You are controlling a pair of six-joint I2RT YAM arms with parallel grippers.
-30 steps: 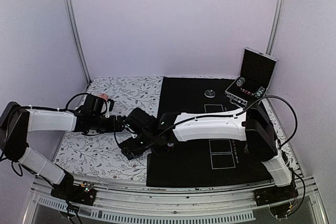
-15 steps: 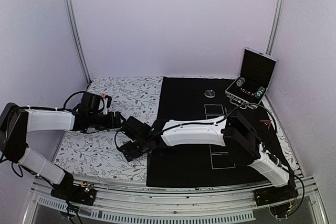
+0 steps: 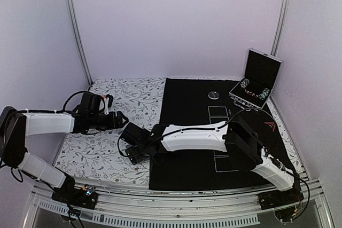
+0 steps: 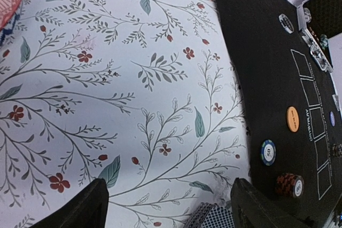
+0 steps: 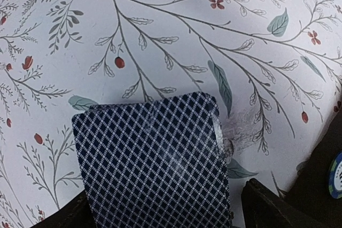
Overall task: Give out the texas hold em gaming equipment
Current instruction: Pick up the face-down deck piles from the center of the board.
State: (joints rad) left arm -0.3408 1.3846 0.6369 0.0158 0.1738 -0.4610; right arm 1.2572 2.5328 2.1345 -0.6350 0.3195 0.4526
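Fingers apart, the right gripper (image 5: 165, 214) is straddling the diamond-backed cards (image 5: 152, 158) lying on the floral cloth (image 5: 176, 36), just left of the black mat (image 4: 262, 68), whose white print is showing too blurred to read, while the left gripper (image 4: 168, 209) is gaping empty.

Floral cloth (image 4: 133, 78) smooth, matt; black mat (image 4: 256, 78) matt, felt-like; cards (image 5: 152, 158) slick paper, faint sheen; orange disc (image 4: 292, 119) smooth plastic; case (image 3: 262, 73) edged in bright metal.

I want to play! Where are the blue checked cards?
Right wrist view: the blue checked playing cards lie on the white floral cloth, between the right end effector's fingers.
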